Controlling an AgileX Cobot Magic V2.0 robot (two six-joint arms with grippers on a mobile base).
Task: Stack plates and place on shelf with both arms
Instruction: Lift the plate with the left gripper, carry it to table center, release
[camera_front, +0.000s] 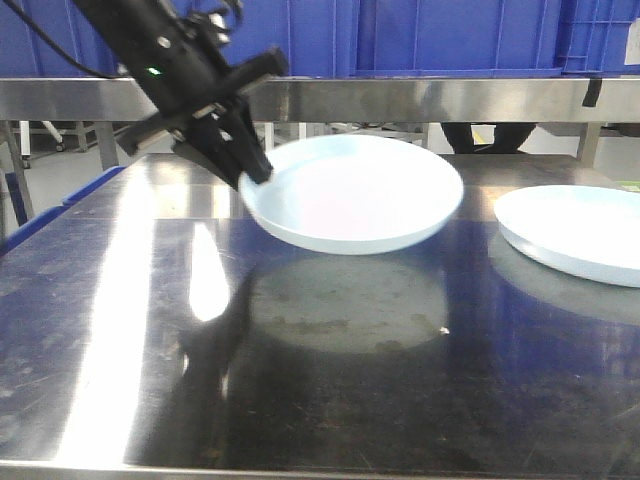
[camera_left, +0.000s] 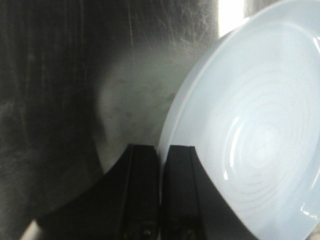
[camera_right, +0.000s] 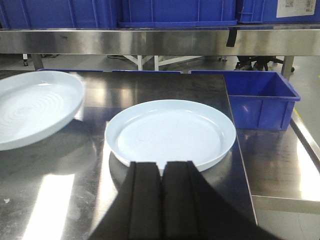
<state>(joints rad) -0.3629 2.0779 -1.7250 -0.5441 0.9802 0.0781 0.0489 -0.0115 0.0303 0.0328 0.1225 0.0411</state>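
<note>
One pale plate (camera_front: 355, 195) hangs tilted above the dark steel tabletop (camera_front: 300, 380), and its shadow lies on the steel below it. My left gripper (camera_front: 255, 170) is shut on its left rim. In the left wrist view the rim runs between the two black fingers of the left gripper (camera_left: 161, 155), with the plate (camera_left: 250, 130) spreading to the right. The second plate (camera_front: 580, 230) lies flat on the table to the right. My right gripper (camera_right: 161, 167) is shut with nothing in it, just in front of that plate's (camera_right: 170, 130) near rim. The held plate (camera_right: 30, 112) shows at the left. The shelf rail (camera_front: 420, 100) runs behind.
Blue crates (camera_right: 175, 12) stand on the shelf (camera_right: 150, 42) above the rail. A blue bin (camera_right: 260, 100) sits beyond the table's right edge, beside a lower steel surface (camera_right: 285, 170). The black left arm (camera_front: 160, 50) reaches in from the upper left.
</note>
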